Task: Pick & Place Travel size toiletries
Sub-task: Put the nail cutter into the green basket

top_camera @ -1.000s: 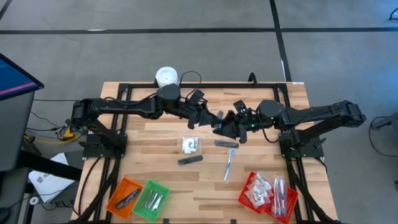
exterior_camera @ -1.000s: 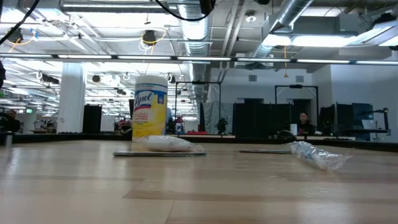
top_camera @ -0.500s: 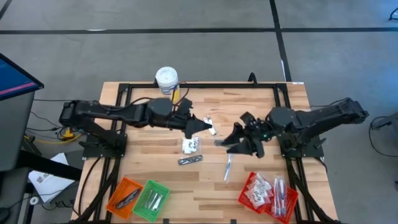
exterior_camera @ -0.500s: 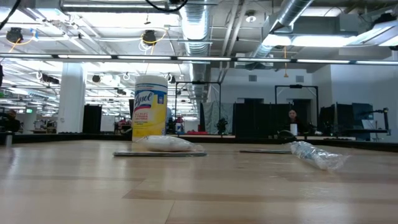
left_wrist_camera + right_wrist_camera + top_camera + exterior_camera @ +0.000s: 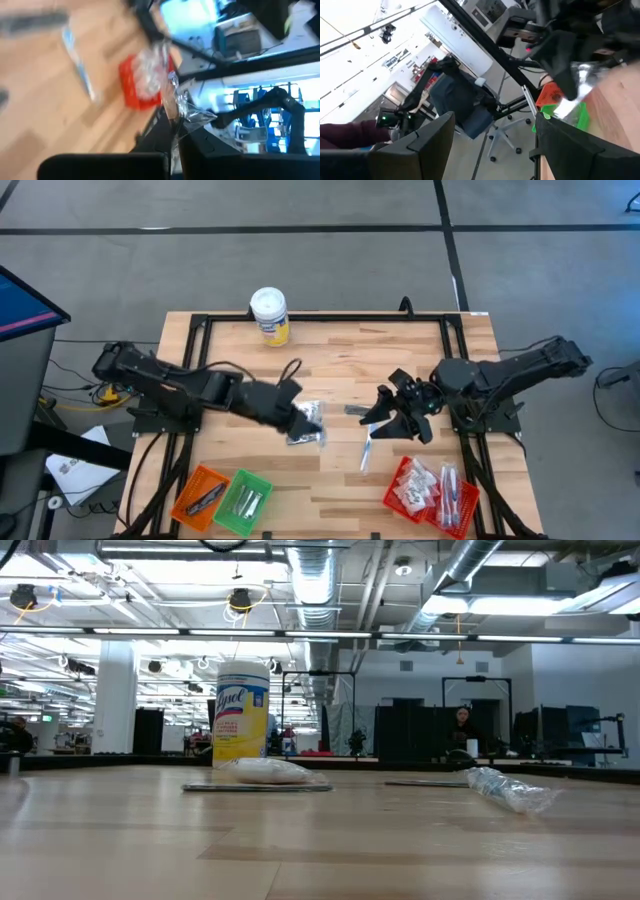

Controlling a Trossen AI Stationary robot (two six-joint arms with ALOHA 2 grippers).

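Your left tool (image 5: 305, 420) sits just left of the desk (image 5: 340, 490) centre, jaws fully closed on a clear-wrapped sachet (image 5: 187, 107), which the left wrist view shows pinched between them; it is probably gripped for carrying to a basket. Your right tool (image 5: 395, 418), at 3 o'clock from centre, stands wide open and holds nothing. Loose toiletries remain: a dark stick (image 5: 360, 411) just beside the right tool and a slim silvery stick (image 5: 366, 450) at 5 o'clock. The red basket (image 5: 392, 492) at 4 o'clock already holds sachets; orange basket (image 5: 190, 505) and green basket (image 5: 228, 515) sit at 7 o'clock.

Motion blur smears the red basket (image 5: 142, 82) and a slim stick (image 5: 77, 62) in the left wrist view.
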